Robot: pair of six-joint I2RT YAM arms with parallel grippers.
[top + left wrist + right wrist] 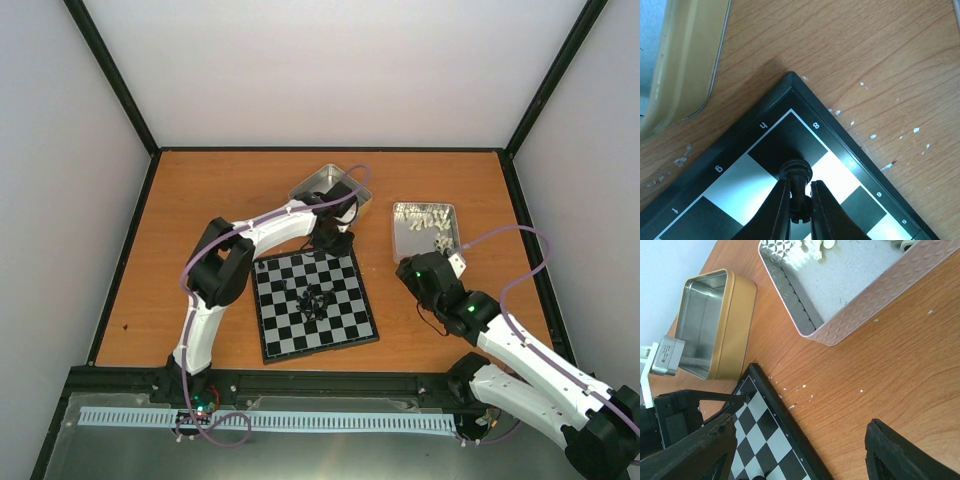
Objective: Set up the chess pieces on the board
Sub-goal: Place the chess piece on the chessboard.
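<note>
Left wrist: left gripper (800, 192) is pinching a chess piece (796, 172) at the board (765, 112)'s corner square, bare wood lying past the rim; right gripper (802, 435) is gaping wide beside the board, nearby tin (850, 325) holding pale pieces (812, 247).

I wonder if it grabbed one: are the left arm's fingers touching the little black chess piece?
Touching. The left wrist view shows the left fingers pinching the black chess piece from both sides, at the corner of the board.
</note>
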